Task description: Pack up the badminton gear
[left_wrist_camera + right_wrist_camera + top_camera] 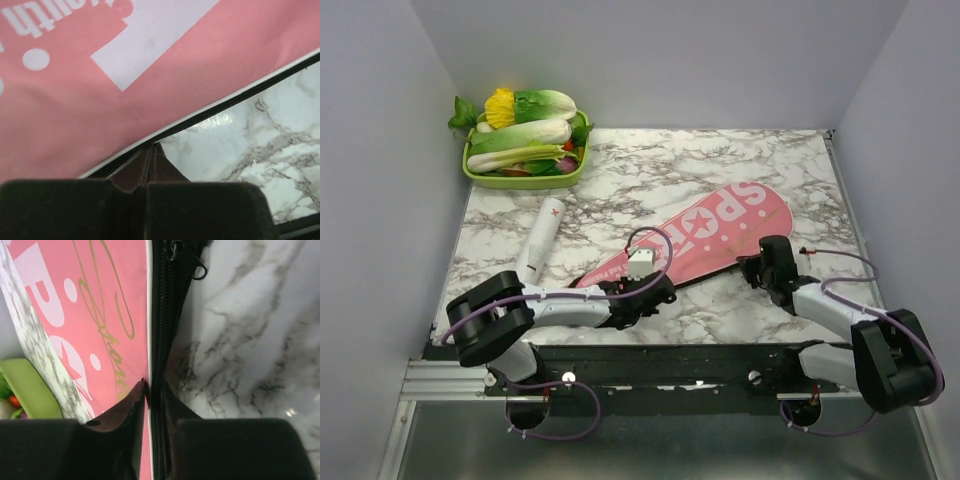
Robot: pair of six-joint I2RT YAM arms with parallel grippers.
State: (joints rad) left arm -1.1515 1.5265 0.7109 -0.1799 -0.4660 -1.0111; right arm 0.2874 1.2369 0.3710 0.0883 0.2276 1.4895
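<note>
So the pink cover (720, 232) is laid diagonally across the table (720, 160), narrow end near-left, head far-right, its zippered near edge pinched tight by the left gripper (658, 288) at the neck and the right gripper (756, 262) at the head.

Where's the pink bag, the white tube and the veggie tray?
pink bag (720, 225), top view, middle of its wide head.
white tube (542, 238), top view, middle of its body.
veggie tray (525, 184), top view, its near green rim.

Bright even light, soft shadows, glare on marble table (215, 125), wrist-view jaws dark and blurred
</note>
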